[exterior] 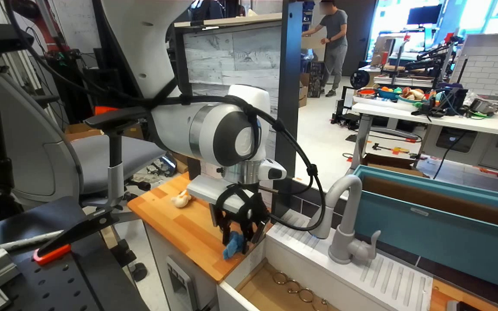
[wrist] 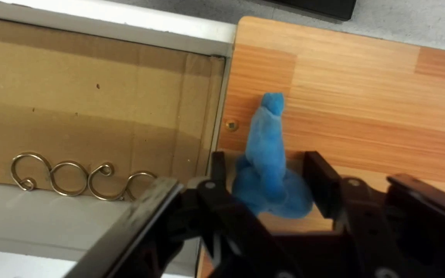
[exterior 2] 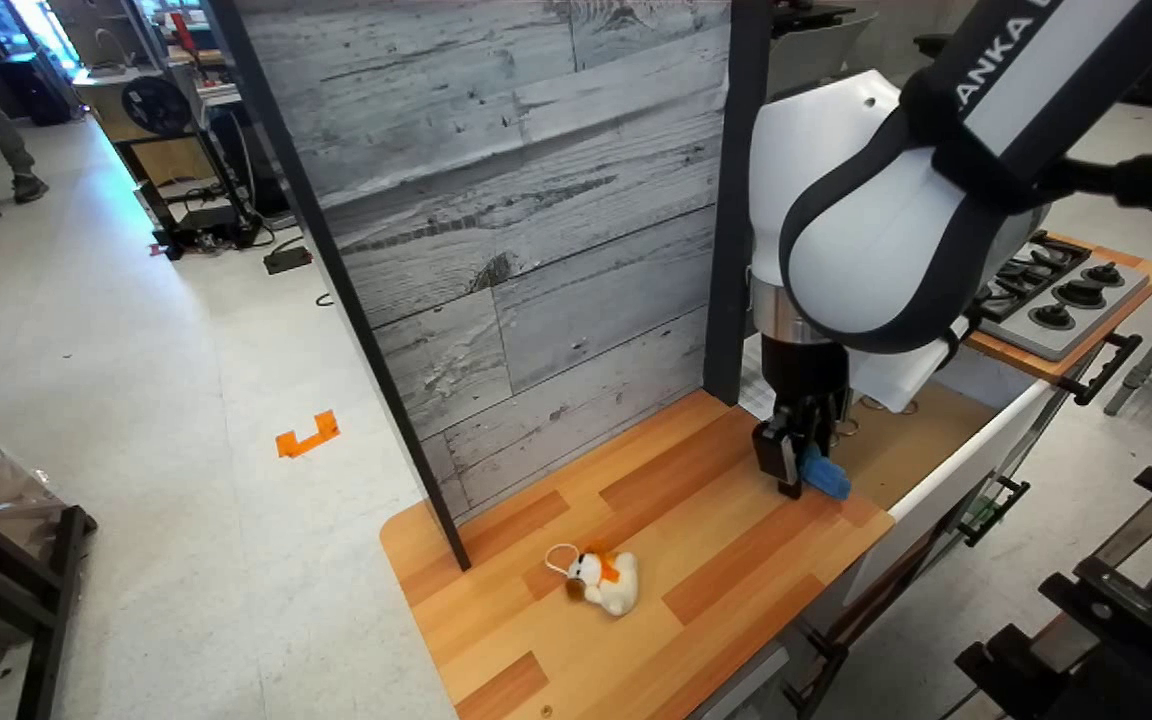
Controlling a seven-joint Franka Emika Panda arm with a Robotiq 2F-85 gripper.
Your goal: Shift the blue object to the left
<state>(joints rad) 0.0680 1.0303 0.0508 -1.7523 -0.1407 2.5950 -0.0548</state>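
Note:
The blue object (wrist: 267, 143) is soft-looking, with a long narrow part and a wider rounded base. It rests on the wooden countertop (wrist: 346, 77), close to the edge beside the open basin. It also shows in both exterior views (exterior: 232, 250) (exterior 2: 826, 477). My gripper (wrist: 265, 162) is low over the counter, pointing down, with one finger on each side of the object's wide base. The fingers stand apart; a small gap shows on the left of the base in the wrist view, and the right finger is very close to it. The gripper also shows in both exterior views (exterior: 237, 239) (exterior 2: 804, 470).
A small pale plush toy (exterior 2: 618, 585) lies on the counter, also seen in an exterior view (exterior: 181, 199). A basin (wrist: 91, 96) with metal rings (wrist: 68, 177) adjoins the counter. A grey wood-look panel (exterior 2: 536, 220), a faucet (exterior: 342, 233) and a teal bin (exterior: 426, 229) stand nearby.

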